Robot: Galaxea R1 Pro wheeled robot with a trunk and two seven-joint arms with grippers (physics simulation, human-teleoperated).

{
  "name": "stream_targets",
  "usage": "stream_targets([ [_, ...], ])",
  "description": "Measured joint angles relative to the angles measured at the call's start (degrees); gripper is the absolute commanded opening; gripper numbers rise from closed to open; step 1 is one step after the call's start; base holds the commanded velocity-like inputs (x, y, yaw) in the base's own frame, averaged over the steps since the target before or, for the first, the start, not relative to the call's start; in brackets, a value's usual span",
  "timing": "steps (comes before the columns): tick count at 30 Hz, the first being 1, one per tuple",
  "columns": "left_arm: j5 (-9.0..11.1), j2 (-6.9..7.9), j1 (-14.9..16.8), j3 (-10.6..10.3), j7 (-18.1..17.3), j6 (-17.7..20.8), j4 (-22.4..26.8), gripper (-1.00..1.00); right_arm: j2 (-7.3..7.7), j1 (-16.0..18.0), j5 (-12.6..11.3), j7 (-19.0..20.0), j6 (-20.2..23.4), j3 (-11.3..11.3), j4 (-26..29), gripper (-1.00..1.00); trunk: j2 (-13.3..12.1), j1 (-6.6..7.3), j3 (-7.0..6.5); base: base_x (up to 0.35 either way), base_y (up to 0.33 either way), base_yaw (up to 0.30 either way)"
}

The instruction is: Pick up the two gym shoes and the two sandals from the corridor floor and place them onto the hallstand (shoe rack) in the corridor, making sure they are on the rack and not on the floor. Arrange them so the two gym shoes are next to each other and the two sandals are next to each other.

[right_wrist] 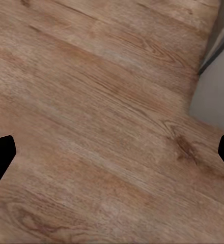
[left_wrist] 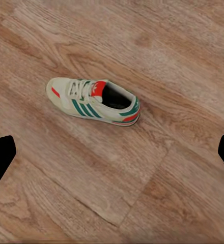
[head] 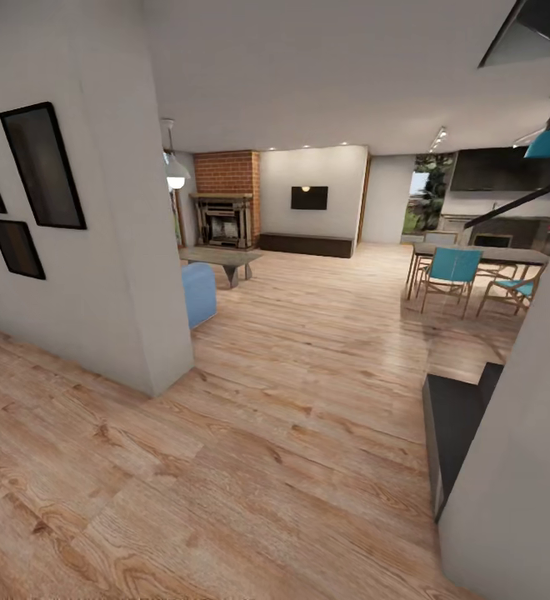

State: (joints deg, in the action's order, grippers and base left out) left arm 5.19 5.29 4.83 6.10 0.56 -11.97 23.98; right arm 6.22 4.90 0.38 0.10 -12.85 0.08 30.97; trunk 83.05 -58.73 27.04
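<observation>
- Cream-white gym shoe (left_wrist: 94, 100) with green stripes, teal heel and red tongue tab lies alone on the light brown wood-plank corridor floor (left_wrist: 158, 198), upright on its sole.
- Its long side runs slantwise across the planks.
- Left gripper (left_wrist: 112, 155) is spread wide, holding nothing.
- Right gripper (right_wrist: 112, 155) is spread wide too, over bare planks by a grey wall (right_wrist: 216, 96).

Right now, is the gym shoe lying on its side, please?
No, the gym shoe stands upright on its sole on the corridor floor.
</observation>
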Motion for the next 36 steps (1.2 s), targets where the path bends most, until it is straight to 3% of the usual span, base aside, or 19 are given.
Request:
stream_targets([
  [24,0.13,0.03,-0.04,0.06,0.02,-0.68,-1.09,1.00,0.01,0.00,0.02,-0.18,0.01,0.00,-2.02,1.00,0.00,-0.02,1.18,-0.227,-0.121,0.233],
  [36,0.20,0.06,-0.04,0.10,0.02,-0.68,-1.08,1.00,0.01,0.00,0.02,-0.18,-0.04,0.07,-2.03,1.00,0.00,0.00,1.88,-0.048,-0.165,0.225],
])
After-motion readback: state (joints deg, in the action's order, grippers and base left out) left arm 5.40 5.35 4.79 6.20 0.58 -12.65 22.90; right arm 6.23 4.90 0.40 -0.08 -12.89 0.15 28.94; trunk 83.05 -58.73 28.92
